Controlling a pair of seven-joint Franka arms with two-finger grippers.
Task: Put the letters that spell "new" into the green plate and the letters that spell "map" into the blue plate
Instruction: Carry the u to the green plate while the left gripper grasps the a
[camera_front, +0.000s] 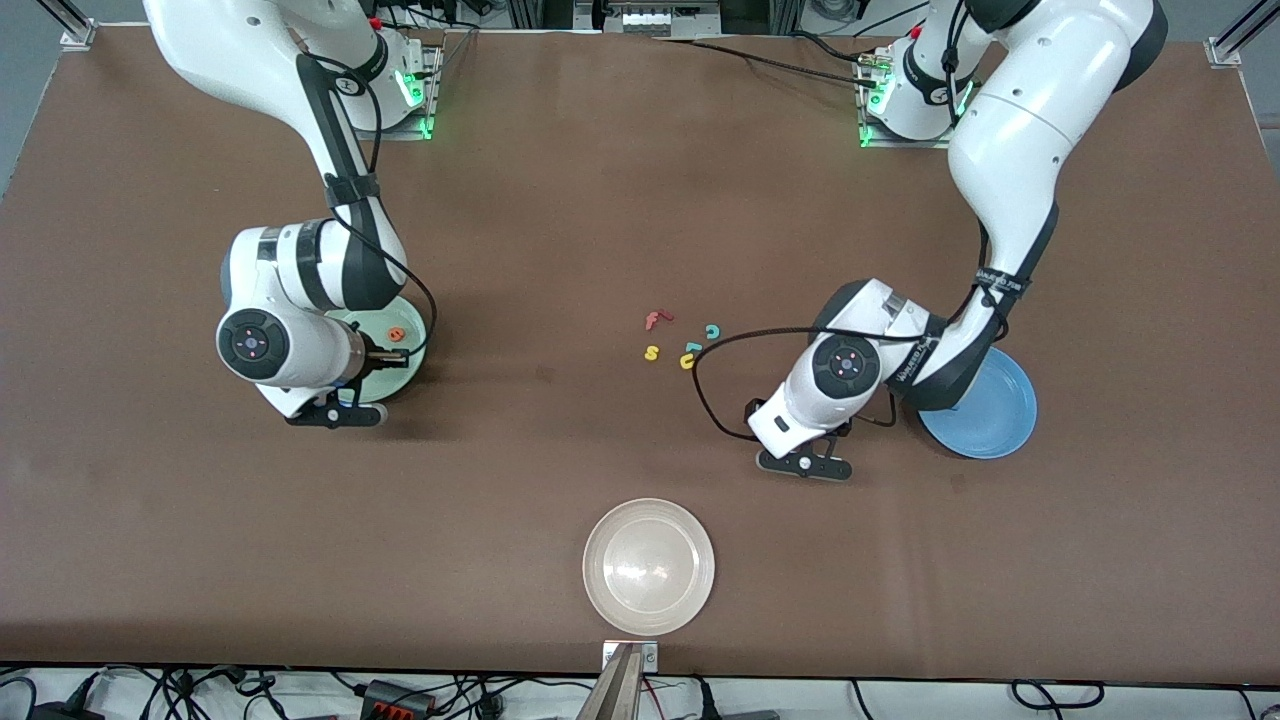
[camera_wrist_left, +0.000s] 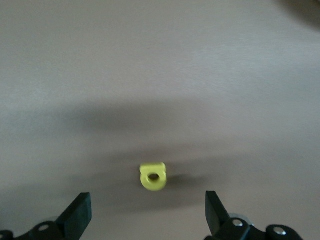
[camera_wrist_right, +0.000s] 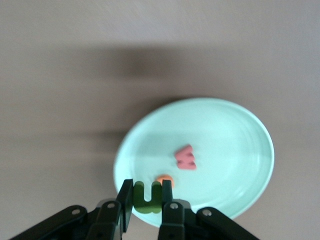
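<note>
Two letters, a red w (camera_wrist_right: 186, 158) and an orange e (camera_wrist_right: 164, 178), are seen in the green plate (camera_wrist_right: 240, 140), over which the dark green n (camera_wrist_right: 147, 196) is gripped by the right gripper (camera_wrist_right: 146, 200). The left gripper (camera_wrist_left: 147, 212) is held with jaws open over the yellow a (camera_wrist_left: 152, 176) on the desk (camera_wrist_left: 160, 60)

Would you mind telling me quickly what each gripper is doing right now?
Left gripper: open, holding nothing, over the yellow letter on the table.
Right gripper: closed on the dark green letter, over the green plate.

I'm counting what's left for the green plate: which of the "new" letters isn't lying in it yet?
The dark green n: the right gripper holds it pinched above the green plate, while the red w and orange e already lie in it.
</note>
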